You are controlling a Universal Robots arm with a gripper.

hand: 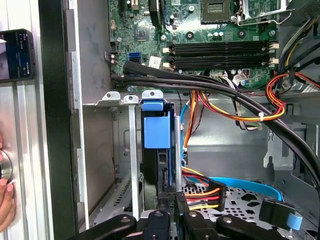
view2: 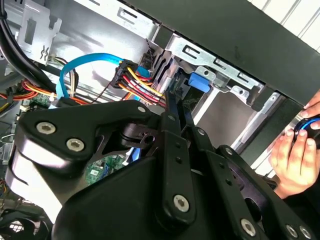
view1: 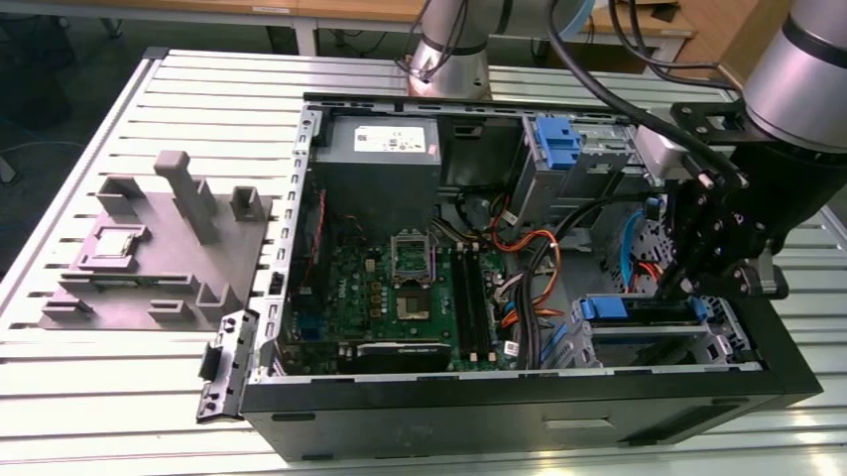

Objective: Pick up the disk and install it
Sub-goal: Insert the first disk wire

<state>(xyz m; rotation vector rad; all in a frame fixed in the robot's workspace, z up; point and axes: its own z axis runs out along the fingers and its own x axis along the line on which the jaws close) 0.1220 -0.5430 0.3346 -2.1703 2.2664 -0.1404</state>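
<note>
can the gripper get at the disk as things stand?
Probably yes. The gripper hangs right over the drive bay, beside the disk seated on edge in its slot, blue tab exposed. The cable bundle crowds one side.

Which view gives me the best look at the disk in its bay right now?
The first wrist view: the disk stands edge-on in the silver bay, blue carrier tab facing the camera. In the exterior view, its blue carrier peeks out beside the gripper. In the second wrist view, one blue tab shows.
</note>
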